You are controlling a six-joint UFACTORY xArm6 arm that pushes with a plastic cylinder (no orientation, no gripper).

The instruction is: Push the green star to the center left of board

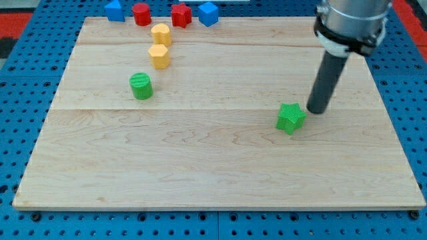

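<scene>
1. Eight blocks on wooden board [220, 167]; board sits on blue pegboard [20, 73].
2. Green star [290, 119] lies right of centre, approx mid-height of board, well apart from the other blocks.
3. My tip [316, 110] is on the board just beside the star, at its upper right; touching or a hair apart, can't tell.
4. No hand on this arm, just the straight dark rod, holding nothing.
5. Green cylinder [141, 86] stands at left-centre.
6. Two yellow blocks, upper yellow block [161, 34] & lower yellow block [159, 57], sit close together above the cylinder, toward view's top.
7. Along top edge, l to r: blue block [114, 11], red cylinder [141, 14], red star [181, 15], blue cube [208, 13].
</scene>
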